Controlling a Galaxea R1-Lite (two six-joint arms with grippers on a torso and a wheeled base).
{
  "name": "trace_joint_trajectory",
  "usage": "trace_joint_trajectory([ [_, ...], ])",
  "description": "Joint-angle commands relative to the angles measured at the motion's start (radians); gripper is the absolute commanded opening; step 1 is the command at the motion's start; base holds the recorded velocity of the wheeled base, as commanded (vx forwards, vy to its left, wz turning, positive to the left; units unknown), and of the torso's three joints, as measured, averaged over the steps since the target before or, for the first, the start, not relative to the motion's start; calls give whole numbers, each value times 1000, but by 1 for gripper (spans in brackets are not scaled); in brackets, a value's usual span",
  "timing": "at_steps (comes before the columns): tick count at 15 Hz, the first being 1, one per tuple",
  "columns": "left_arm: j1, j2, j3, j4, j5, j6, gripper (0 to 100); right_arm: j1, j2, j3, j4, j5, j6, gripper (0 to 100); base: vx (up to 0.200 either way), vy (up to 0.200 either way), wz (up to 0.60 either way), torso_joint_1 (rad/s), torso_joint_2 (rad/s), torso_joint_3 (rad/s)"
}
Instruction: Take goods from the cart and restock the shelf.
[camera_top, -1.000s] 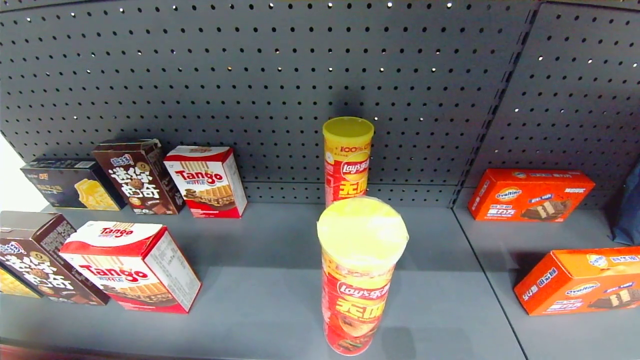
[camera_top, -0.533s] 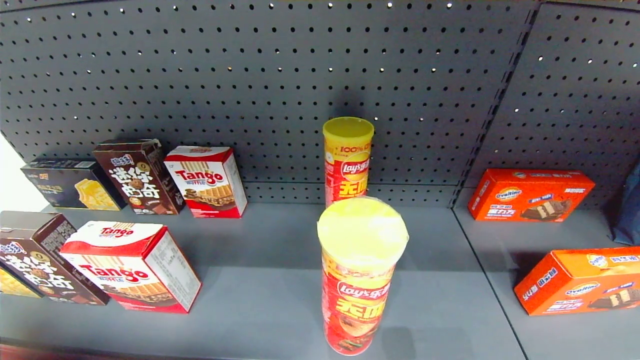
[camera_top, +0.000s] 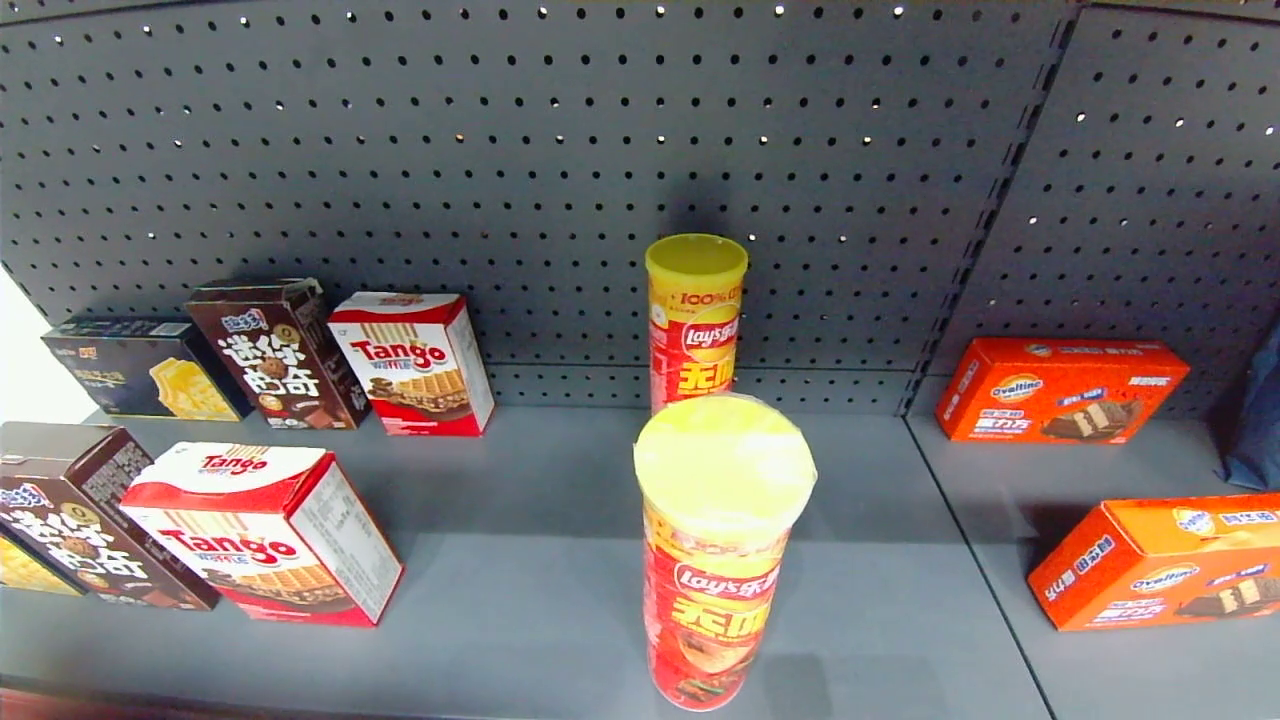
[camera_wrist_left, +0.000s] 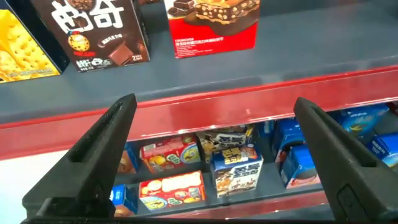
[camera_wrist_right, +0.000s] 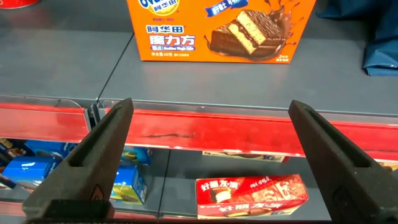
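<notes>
Head cam: a tall round front can (camera_top: 715, 560) & back can (camera_top: 695, 320), yellow plastic lids, stand in line on the flat grey shelf (camera_top: 520, 600) btw cardboard boxes (camera_top: 260, 535). Left wrist cam: my left claw (camera_wrist_left: 214, 101) gapes wide, holding nothing, by the shiny red shelf edge (camera_wrist_left: 249, 107). Right wrist cam: right claw (camera_wrist_right: 211, 104) is spread & empty too, facing an orange box (camera_wrist_right: 217, 28), so I guess I'm btw picks & next need the cart for more.

Nothing moves between the earlier head views and now. The front chip can (camera_top: 720, 590) and the rear chip can (camera_top: 693, 330) stand upright on the grey shelf (camera_top: 520, 520), exactly where they stood a second ago.
</notes>
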Motion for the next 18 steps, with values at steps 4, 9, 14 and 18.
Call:
trace_joint_trajectory([
  [4,0,1,0,-1,31,-12,100,0,1,0,-1,-59,28,100,0,0,0,0,0,0],
  [9,2,1,0,-2,79,-85,100,0,1,0,-1,-53,19,100,0,0,0,0,0,0],
  [14,2,1,0,-2,83,-85,100,0,1,0,-1,-53,18,100,0,0,0,0,0,0],
  [18,2,1,0,-2,82,-85,100,0,1,0,-1,-53,13,100,-50,0,0,-1,1,1],
])
